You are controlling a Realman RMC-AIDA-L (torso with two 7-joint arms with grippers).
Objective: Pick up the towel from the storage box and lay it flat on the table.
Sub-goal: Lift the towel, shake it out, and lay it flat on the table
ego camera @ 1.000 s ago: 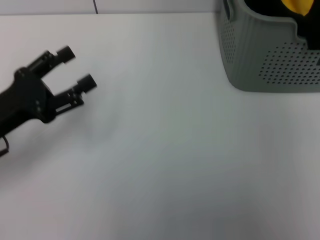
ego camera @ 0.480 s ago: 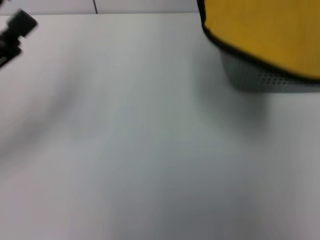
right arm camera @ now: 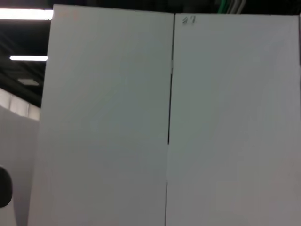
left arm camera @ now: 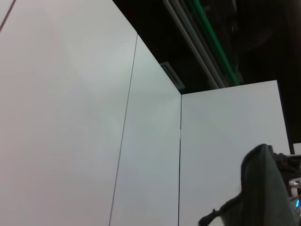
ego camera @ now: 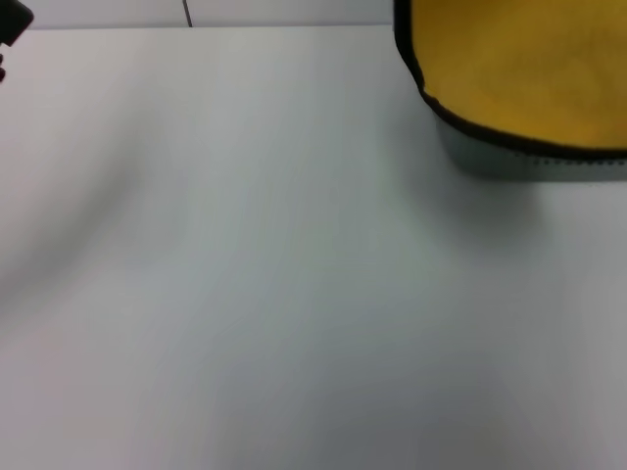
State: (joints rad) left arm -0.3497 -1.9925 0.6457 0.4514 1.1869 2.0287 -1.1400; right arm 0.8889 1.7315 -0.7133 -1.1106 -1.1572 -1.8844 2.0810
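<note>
Spanning the head view, the worktop [ego camera: 255, 274] lies bare. Towel [ego camera: 519, 69], yellow face showing, hangs above the box [ego camera: 490, 162] at far right. Left gripper [ego camera: 10, 24] sits at the far-left edge; it is open, the right gripper nearly closed. Risk: the towel's lower edge may snag the box rim.

A faint handwritten "#7" stands on the white panel [right arm camera: 235, 117].
</note>
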